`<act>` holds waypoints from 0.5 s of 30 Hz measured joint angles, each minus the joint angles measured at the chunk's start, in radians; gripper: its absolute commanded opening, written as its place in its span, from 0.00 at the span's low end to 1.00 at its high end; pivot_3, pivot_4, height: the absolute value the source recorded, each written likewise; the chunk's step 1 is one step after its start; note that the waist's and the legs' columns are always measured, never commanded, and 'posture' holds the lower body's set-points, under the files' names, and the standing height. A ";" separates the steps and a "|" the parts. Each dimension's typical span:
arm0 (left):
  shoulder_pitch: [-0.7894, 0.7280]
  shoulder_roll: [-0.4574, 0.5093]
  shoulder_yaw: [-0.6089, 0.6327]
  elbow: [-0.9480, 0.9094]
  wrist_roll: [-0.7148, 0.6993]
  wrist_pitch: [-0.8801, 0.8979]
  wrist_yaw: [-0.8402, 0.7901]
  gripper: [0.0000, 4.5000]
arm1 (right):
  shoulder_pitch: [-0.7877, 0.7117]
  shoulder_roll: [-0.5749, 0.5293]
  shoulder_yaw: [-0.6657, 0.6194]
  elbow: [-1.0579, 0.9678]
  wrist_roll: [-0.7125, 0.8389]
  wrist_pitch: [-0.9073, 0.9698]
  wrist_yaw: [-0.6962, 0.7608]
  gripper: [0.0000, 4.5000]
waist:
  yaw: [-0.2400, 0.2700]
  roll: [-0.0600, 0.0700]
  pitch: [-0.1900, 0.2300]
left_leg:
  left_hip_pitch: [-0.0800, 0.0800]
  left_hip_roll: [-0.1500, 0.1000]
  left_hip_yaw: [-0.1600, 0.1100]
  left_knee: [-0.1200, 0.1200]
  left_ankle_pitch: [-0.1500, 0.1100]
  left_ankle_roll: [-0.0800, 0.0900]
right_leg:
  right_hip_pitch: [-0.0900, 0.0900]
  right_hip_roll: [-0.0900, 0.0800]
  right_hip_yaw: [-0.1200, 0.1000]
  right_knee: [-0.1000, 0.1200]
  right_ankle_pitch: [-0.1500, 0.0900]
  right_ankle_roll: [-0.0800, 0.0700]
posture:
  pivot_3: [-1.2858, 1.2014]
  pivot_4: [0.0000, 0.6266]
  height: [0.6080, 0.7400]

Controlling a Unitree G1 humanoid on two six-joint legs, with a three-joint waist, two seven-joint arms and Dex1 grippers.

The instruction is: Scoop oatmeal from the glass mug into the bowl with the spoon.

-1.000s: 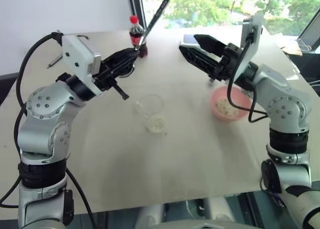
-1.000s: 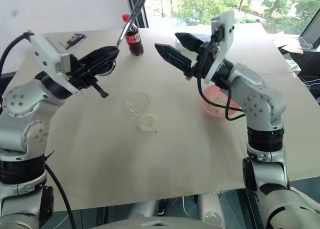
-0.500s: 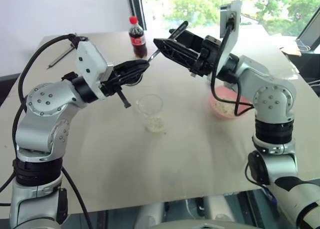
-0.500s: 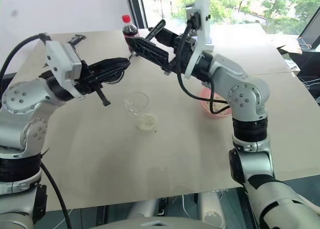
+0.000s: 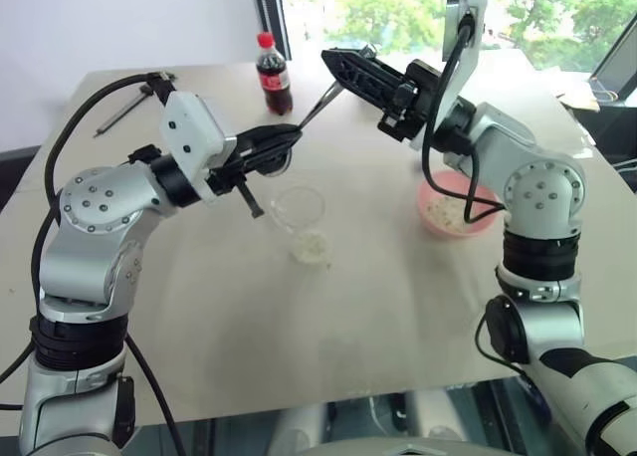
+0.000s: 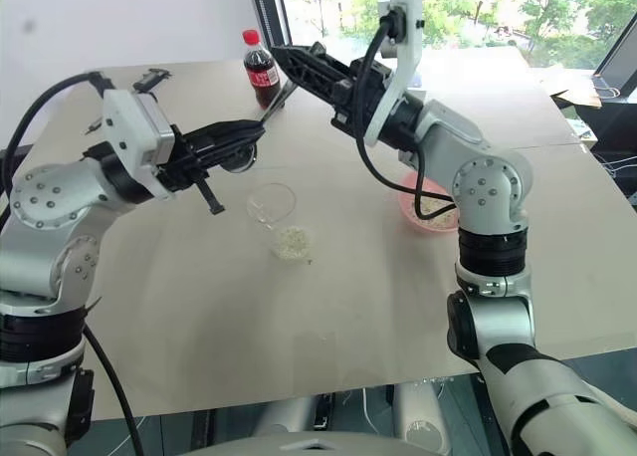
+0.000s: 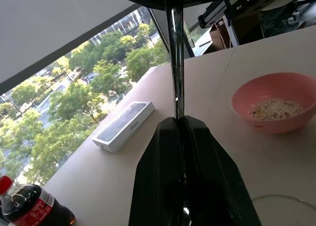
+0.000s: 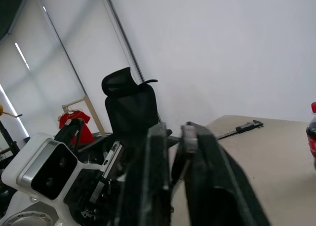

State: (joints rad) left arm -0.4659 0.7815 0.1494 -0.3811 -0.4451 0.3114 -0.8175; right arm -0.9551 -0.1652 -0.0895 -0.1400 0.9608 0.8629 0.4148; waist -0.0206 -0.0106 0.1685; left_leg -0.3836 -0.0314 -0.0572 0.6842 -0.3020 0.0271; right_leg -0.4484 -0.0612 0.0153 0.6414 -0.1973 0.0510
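Both head views look forward and down over the counter [image 5: 378, 307], sharing the whole scene; each wrist view looks closely along its own end effector.

I count one spoon [image 5: 317, 105], one glass mug [image 5: 298, 210], one bowl [image 5: 456, 205], one cola bottle [image 5: 274, 74], one box [image 7: 122, 125].

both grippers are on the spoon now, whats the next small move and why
Probably open the left gripper and draw it back. Both grippers are shut on the spoon in mid-air: the left at its lower end, the right gripper at the upper end of its handle. Once the right alone holds it, it could dip into the bowl and carry oatmeal to the glass mug.
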 measured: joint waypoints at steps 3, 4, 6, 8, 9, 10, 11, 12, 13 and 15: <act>0.000 0.000 0.000 0.000 0.001 -0.003 -0.004 0.00 | 0.000 -0.003 0.000 0.003 -0.002 0.000 0.001 0.01 | 0.000 0.000 0.000 | 0.000 0.000 0.000 0.000 0.000 0.000 | 0.000 0.000 0.000 0.000 0.000 0.000 | 0.52 0.24 1.00; 0.000 0.000 0.000 0.000 0.001 -0.003 -0.004 0.00 | 0.000 -0.003 0.000 0.003 -0.003 0.000 0.001 0.01 | 0.000 0.000 0.000 | 0.000 0.000 0.000 0.000 0.000 0.000 | 0.000 0.000 0.000 0.000 0.000 0.000 | 0.52 0.24 1.00; 0.000 -0.001 0.000 0.001 0.001 -0.006 -0.004 0.00 | 0.000 -0.003 0.000 0.003 -0.006 -0.001 0.003 0.01 | 0.000 0.000 0.000 | 0.000 0.000 0.000 0.000 0.000 0.000 | 0.000 0.000 0.000 0.000 0.000 0.000 | 0.52 0.24 1.00; 0.000 -0.001 0.000 0.001 0.001 -0.007 -0.004 0.15 | 0.000 -0.003 0.000 0.003 -0.008 -0.002 0.006 0.00 | 0.000 0.000 0.000 | 0.000 0.000 0.000 0.000 0.000 0.000 | 0.000 0.000 0.000 0.000 0.000 0.000 | 0.52 0.24 1.00; 0.000 -0.001 0.003 0.001 0.002 -0.011 -0.003 0.22 | 0.000 -0.005 -0.001 0.004 -0.013 -0.003 0.004 0.00 | 0.000 0.000 0.000 | 0.000 0.000 0.000 0.000 0.000 0.000 | 0.000 0.000 0.000 0.000 0.000 0.000 | 0.52 0.24 1.00; 0.000 -0.001 0.008 0.001 0.003 -0.015 -0.002 0.32 | 0.000 -0.009 -0.003 0.009 -0.017 -0.003 0.002 0.00 | 0.000 0.000 0.000 | 0.000 0.000 0.000 0.000 0.000 0.000 | 0.000 0.000 0.000 0.000 0.000 0.000 | 0.52 0.24 1.00; 0.000 -0.001 0.012 0.001 0.009 -0.019 0.005 0.43 | 0.000 -0.011 -0.007 0.013 -0.019 -0.003 -0.002 0.00 | 0.000 0.000 0.000 | 0.000 0.000 0.000 0.000 0.000 0.000 | 0.000 0.000 0.000 0.000 0.000 0.000 | 0.52 0.24 1.00; 0.000 -0.002 0.015 0.001 0.012 -0.020 0.010 0.52 | 0.000 -0.011 -0.008 0.014 -0.019 -0.004 -0.005 0.00 | 0.000 0.000 0.000 | 0.000 0.000 0.000 0.000 0.000 0.000 | 0.000 0.000 0.000 0.000 0.000 0.000 | 0.52 0.24 1.00; 0.000 -0.004 0.018 0.001 0.011 -0.021 0.016 0.52 | 0.000 -0.009 -0.008 0.018 -0.019 -0.005 -0.008 0.00 | 0.000 0.000 0.000 | 0.000 0.000 0.000 0.000 0.000 0.000 | 0.000 0.000 0.000 0.000 0.000 0.000 | 0.52 0.24 1.00; 0.000 -0.012 0.037 -0.001 0.001 -0.014 0.027 0.52 | 0.000 -0.001 -0.011 0.031 -0.019 -0.007 -0.018 0.00 | -0.001 0.000 0.000 | 0.000 0.000 0.000 0.000 0.000 0.000 | 0.000 0.000 0.000 0.000 0.000 0.000 | 0.52 0.24 1.00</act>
State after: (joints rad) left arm -0.4659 0.7691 0.1864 -0.3821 -0.4438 0.2970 -0.7902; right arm -0.9555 -0.1662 -0.1008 -0.1090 0.9422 0.8555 0.3964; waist -0.0216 -0.0106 0.1685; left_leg -0.3836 -0.0313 -0.0570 0.6843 -0.3020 0.0271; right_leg -0.4484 -0.0613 0.0156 0.6415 -0.1973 0.0510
